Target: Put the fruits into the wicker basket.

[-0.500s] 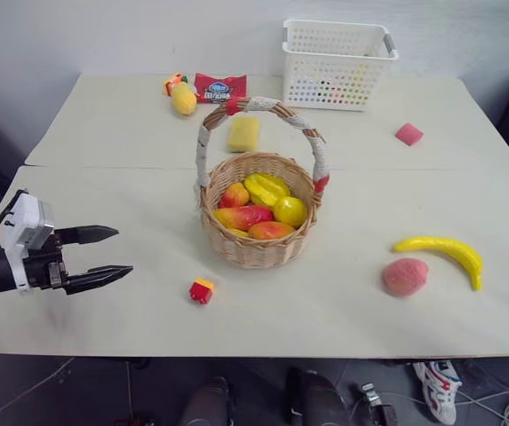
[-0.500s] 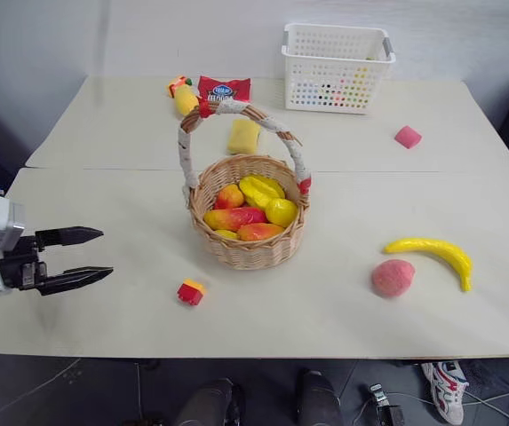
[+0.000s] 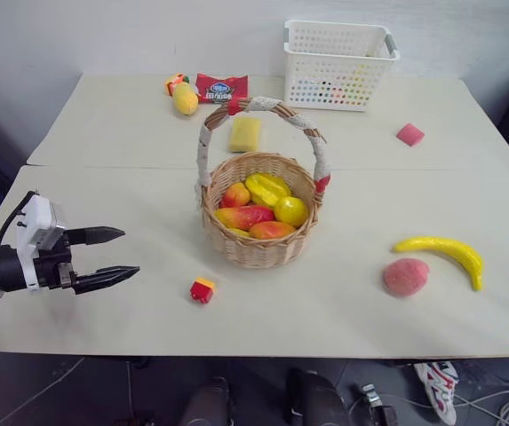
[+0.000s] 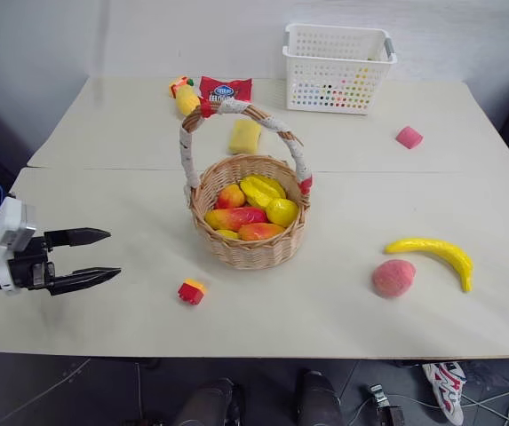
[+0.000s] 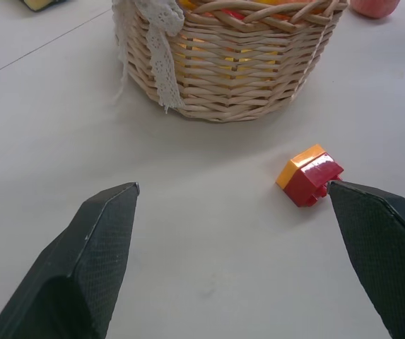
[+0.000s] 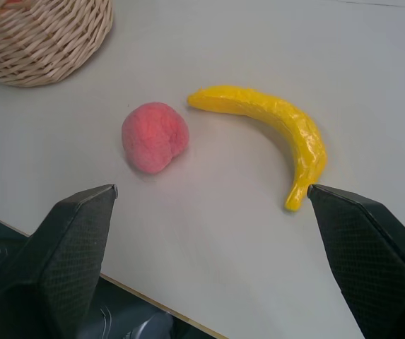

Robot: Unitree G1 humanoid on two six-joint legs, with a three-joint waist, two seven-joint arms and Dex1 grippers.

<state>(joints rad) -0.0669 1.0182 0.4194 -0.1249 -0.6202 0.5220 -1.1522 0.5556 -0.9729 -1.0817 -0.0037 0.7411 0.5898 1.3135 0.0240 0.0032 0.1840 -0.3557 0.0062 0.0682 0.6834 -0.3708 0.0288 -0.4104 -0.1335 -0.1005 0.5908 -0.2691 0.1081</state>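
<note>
While both end effectors gape empty, left end effector [image 3: 121,253] sits slightly further right than before | pink rounded peach [image 3: 405,276] and curved yellow banana [image 3: 445,254] unmoved on table [image 3: 103,133], right of round woven wicker basket [image 3: 258,240] | right end effector [image 6: 209,194] off to their right

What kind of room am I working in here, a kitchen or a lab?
Probably a lab or test room, not a kitchen: two plain pale tables pushed together against a bare wall, toy fruit filling a wicker basket, and loose cables beside a person's sneaker on the floor.
</note>
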